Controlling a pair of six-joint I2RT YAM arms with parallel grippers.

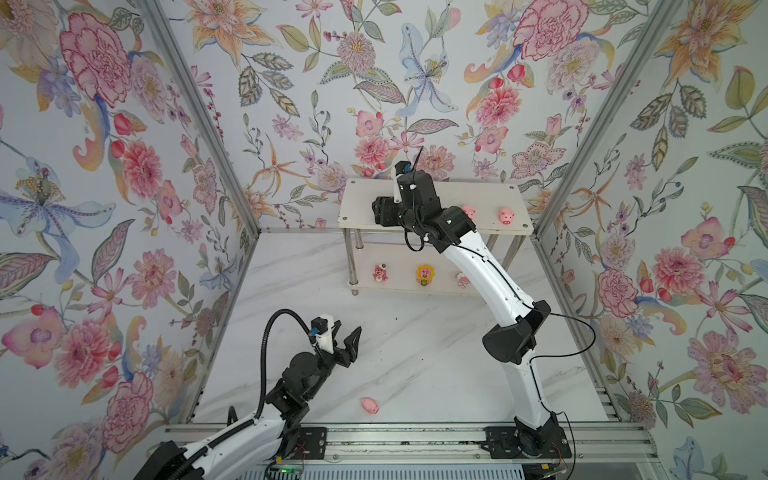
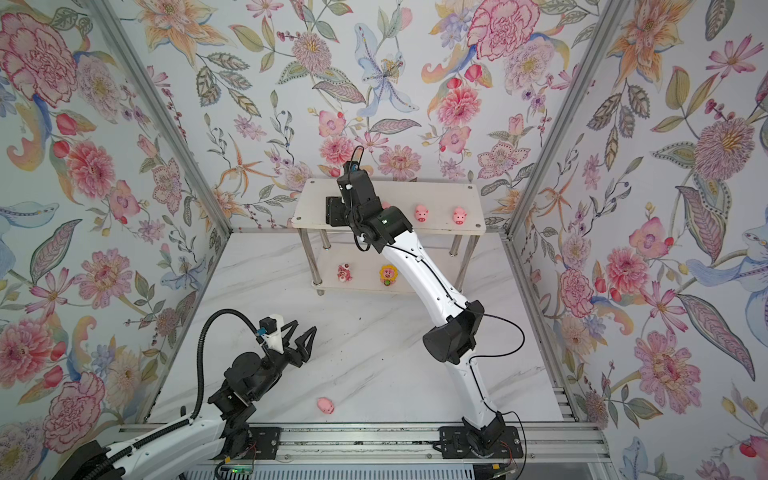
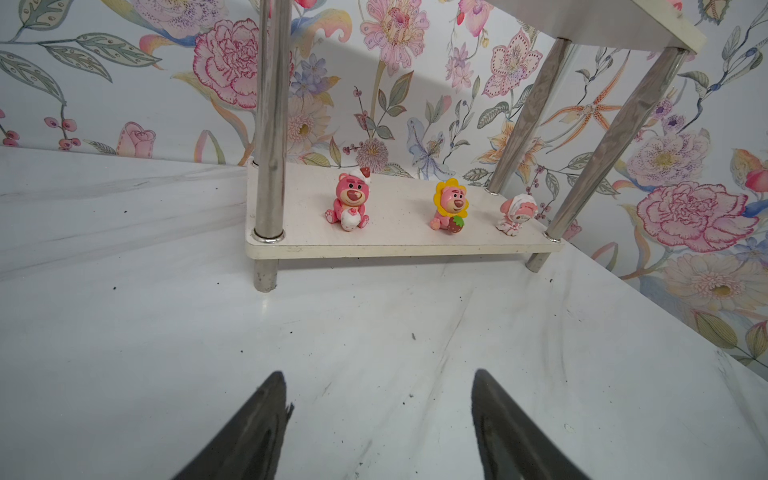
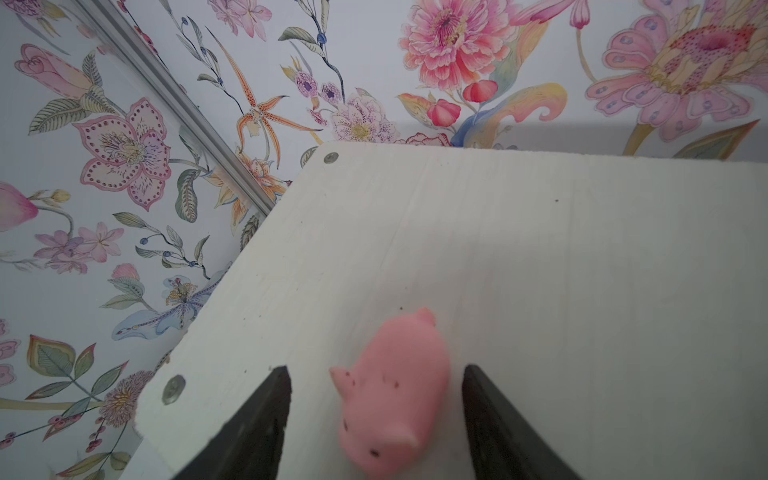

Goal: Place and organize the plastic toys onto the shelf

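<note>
Our right gripper (image 4: 376,368) stands open astride the pink plastic pig (image 4: 395,382) on the mid-frame white two-tier shelf (image 1: 353,199). We should rise straight, without nudging it; left gripper (image 1: 349,328) open too.

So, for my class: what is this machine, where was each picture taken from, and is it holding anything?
Two robot arms work at a marble-look table. Two pictures look down from above; two come from cameras on the arms' wrists. The right arm reaches over the shelf's top tier; its jaws stand open either side of a pink pig, not touching. The left arm's jaws are open and empty. Three more pigs sit on top, a pink bear, a sunflower bear and a pink-and-white figure below, and one pig lies on the table.
</note>
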